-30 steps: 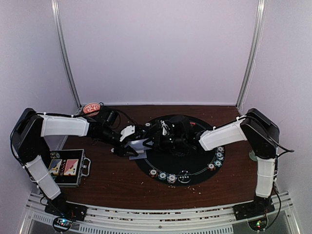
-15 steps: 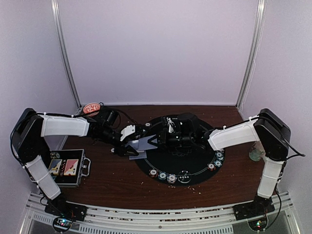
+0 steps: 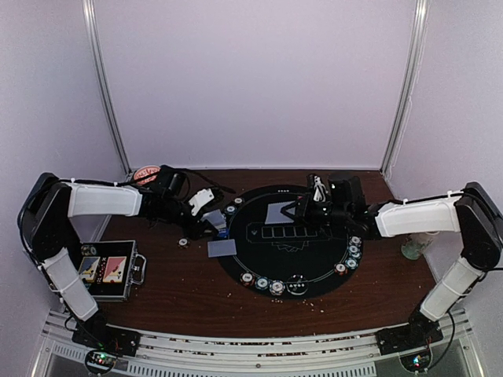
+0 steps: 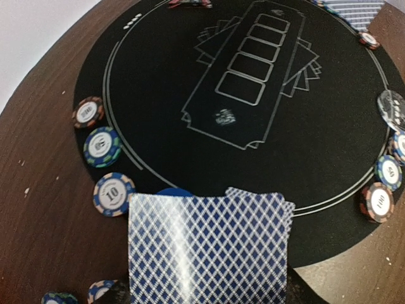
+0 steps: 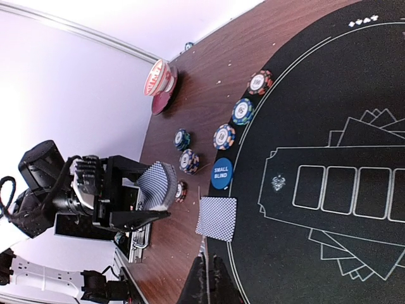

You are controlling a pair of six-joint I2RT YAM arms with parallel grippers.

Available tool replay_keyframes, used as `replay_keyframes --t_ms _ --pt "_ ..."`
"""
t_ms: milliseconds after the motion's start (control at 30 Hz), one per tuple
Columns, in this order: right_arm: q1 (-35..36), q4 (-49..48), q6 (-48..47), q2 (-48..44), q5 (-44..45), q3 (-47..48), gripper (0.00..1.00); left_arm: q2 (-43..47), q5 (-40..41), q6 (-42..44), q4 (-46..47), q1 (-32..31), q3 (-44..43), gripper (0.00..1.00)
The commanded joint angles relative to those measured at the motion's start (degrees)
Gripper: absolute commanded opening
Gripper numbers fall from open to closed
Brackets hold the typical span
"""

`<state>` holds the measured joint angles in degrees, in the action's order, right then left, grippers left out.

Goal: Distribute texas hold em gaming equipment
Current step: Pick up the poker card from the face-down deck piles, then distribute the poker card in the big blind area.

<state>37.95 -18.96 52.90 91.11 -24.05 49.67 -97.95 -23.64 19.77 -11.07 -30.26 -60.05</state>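
Judged partly done: poker chips (image 3: pixel 262 283) sit around the mat (image 3: pixel 314 263) and one dealt card (image 3: pixel 222 248) lies across its left rim. The left gripper (image 5: pixel 154 192) clamps the undealt card deck (image 4: pixel 209 247) beside that rim, and the right gripper (image 3: pixel 299 210) is closed on a single card (image 3: pixel 277 212) above the mat. Only the right wrist view reads the SMALL BLIND button (image 5: pixel 221 173).

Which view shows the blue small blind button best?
Right wrist: the small blind button lies unobstructed at the edge of the mat, lettering readable. Left wrist shows only a blue sliver above the held cards; the top view makes it too small to pick out.
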Motion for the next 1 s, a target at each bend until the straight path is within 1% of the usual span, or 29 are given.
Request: replay_keyframes --t_ms 0,267,467,667,867,967 --pt "-2.31 4.06 -3.11 -4.32 2.82 -2.35 0.0 -1.51 4.26 -5.2 3.07 2.46 -2.64 0.6" --pt "-10.93 8.41 -5.89 -11.01 0.83 -4.56 0.0 -1.99 5.95 -6.37 3.33 3.38 -2.98 0.6" --pt "-18.9 8.88 -7.37 -12.04 -2.43 -6.42 0.0 -1.6 2.33 -4.97 3.47 3.42 -2.61 0.6" --pt "-25.44 6.73 -7.41 -8.32 -6.29 -7.29 0.0 -1.55 -1.46 -3.27 2.78 3.45 -2.53 0.59" --pt "-31.17 7.85 -8.75 -0.56 -10.11 -3.9 0.0 -1.54 -4.24 -2.12 2.23 3.36 -2.53 0.59" --pt "-32.87 9.13 -9.45 3.05 -11.15 -1.63 0.0 -1.55 -5.24 -1.64 1.99 3.23 -2.48 0.59"
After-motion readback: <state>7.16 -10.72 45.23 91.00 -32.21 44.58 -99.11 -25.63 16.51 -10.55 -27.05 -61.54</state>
